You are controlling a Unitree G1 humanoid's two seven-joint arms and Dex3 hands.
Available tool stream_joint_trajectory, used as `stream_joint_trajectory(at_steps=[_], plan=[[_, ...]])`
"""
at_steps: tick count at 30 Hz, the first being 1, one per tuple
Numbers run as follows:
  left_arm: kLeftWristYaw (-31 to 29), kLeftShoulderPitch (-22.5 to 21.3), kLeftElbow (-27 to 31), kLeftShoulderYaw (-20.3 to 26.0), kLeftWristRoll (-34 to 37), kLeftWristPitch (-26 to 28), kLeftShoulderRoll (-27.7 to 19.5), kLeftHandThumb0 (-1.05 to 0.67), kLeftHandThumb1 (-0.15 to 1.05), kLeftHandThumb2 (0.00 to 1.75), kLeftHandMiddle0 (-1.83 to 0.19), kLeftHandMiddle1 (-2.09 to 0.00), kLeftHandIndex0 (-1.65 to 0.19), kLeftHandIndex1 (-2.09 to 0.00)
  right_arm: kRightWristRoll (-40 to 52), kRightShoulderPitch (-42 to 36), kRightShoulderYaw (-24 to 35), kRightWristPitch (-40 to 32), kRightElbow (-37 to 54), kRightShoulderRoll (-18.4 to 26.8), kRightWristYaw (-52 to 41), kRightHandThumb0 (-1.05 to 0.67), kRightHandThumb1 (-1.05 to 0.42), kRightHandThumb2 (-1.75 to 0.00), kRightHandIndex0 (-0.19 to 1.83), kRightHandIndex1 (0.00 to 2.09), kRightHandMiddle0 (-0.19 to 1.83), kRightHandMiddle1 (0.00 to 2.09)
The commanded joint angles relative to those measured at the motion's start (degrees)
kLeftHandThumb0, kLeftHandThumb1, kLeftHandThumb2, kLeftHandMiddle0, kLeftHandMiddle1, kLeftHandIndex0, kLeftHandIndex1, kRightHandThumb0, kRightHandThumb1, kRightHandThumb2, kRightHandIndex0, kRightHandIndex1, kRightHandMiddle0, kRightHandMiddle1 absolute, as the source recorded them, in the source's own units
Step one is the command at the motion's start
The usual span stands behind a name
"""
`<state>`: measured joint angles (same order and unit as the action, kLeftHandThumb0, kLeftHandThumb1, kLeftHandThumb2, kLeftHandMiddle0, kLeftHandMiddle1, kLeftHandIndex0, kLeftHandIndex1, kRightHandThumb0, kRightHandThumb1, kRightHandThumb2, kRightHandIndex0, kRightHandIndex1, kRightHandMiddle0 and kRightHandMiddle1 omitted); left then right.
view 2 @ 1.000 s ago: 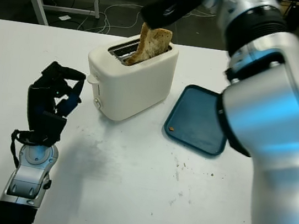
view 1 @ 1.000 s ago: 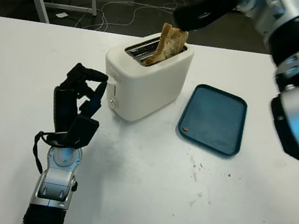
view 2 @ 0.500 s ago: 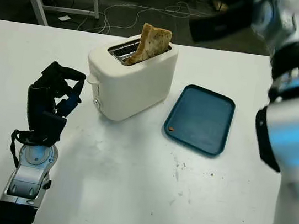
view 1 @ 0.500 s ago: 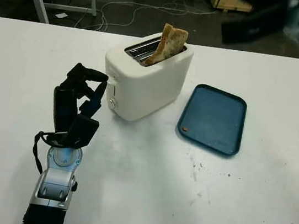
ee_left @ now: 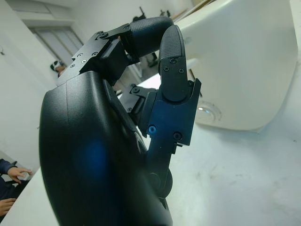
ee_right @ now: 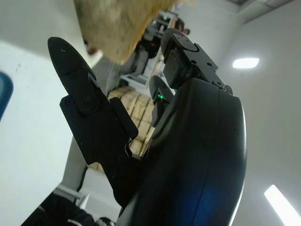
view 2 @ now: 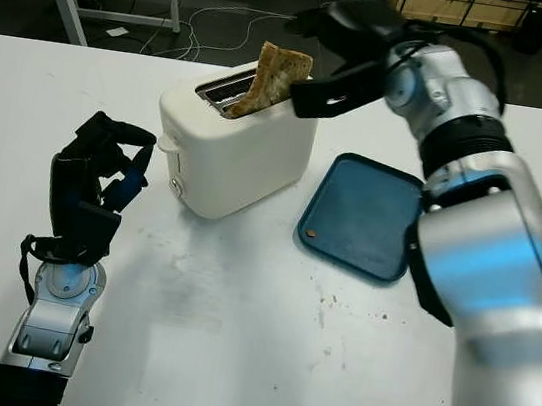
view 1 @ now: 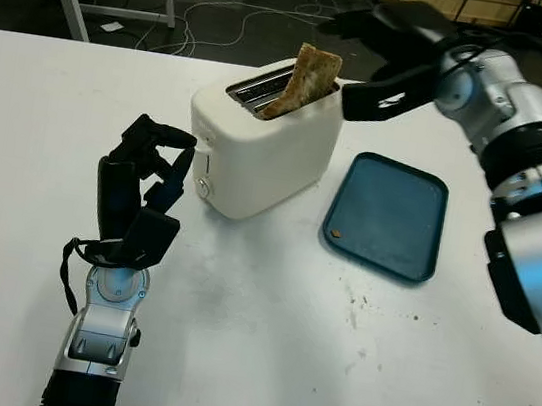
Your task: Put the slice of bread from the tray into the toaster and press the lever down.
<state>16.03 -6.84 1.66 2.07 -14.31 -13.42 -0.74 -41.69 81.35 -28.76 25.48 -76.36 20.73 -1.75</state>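
Observation:
A browned slice of bread [view 1: 307, 79] stands leaning in the slot of the white toaster [view 1: 264, 147], its top half sticking out. My right hand [view 1: 356, 64] hovers open just right of the bread, one finger above and one below its top edge, holding nothing; in the right wrist view the bread [ee_right: 117, 23] sits close to a fingertip [ee_right: 63, 52]. The toaster's lever [view 2: 166, 144] juts from the end face towards my left hand [view 1: 161, 162], which hovers over the table left of the toaster with fingers curled and nothing in them. The blue tray [view 1: 400, 186] lies bare.
A small crumb [view 1: 337, 235] lies in the tray's near corner, and more crumbs [view 1: 357, 306] dot the white table in front of it. Other tables and floor cables [view 1: 205, 22] are beyond the far edge.
My right hand left the top of the bread, swung away to the right, and has come back beside the bread. The bread stays in the slot; the left hand has not moved.

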Motion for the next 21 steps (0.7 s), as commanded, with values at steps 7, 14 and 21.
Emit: stream_joint_trajectory(at_steps=[7, 14, 21], plan=[[0.25, 0.09, -0.35, -0.32, -0.47, -0.43, -0.02, -0.49, 0.92, 0.29, -0.79, -1.75, -0.66, -1.49, -1.14, 4.92, -1.64, -2.11, -0.65, -2.34, -1.41, -0.63, -0.60, 0.00, 0.01, 0.72, 0.39, 0.01], [0.01, 0.37, -1.07, 0.13, 0.47, -1.88, -0.21, -0.47, 0.92, 0.28, -0.78, -1.75, -0.65, -1.49, -2.86, 8.84, -3.83, -3.05, -0.44, 0.27, -5.08, -0.56, -0.61, -0.01, 0.00, 0.67, 0.36, 0.00], [-0.13, 0.35, -1.19, 0.01, 0.54, -1.21, 0.09, -0.47, 0.92, 0.28, -0.77, -1.75, -0.64, -1.51, -0.81, 12.56, -1.51, -5.27, -0.35, 4.20, -8.48, -0.64, -0.58, 0.00, 0.00, 0.74, 0.36, 0.01]])
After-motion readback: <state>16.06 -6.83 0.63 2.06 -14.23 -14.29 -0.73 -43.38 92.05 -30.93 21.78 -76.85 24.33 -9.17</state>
